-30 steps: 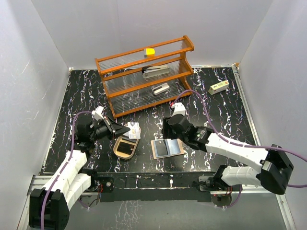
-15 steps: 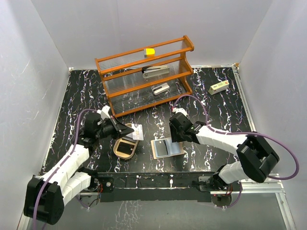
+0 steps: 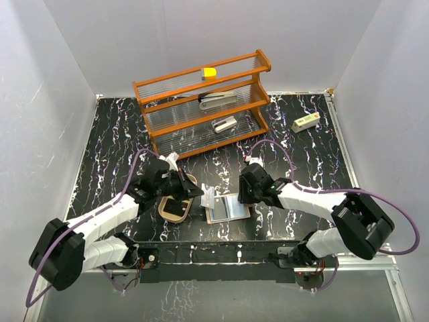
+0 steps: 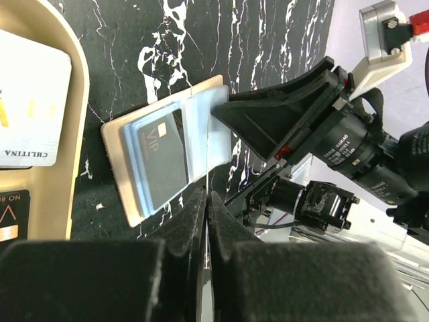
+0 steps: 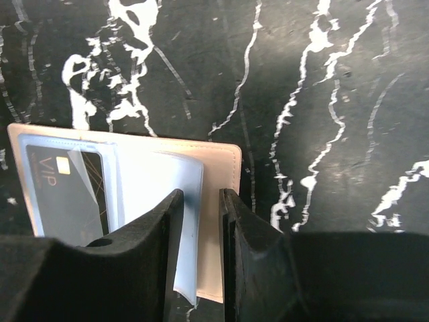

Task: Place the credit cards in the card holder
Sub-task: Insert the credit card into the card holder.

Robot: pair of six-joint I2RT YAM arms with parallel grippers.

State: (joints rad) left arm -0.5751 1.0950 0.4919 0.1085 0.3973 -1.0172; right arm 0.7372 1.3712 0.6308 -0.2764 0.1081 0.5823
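I see a glossy marbled table [image 3: 107, 134], a rack [image 3: 204, 107] of varnished wood and ribbed clear plastic — a matt tan wallet [image 5: 224, 161], clear film sleeve [image 5: 154, 181] over a shiny credit card [image 5: 70, 194]

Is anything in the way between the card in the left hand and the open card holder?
Nothing visible. The card points straight at the card holder; the right hand straddles a clear sleeve at its opposite edge.
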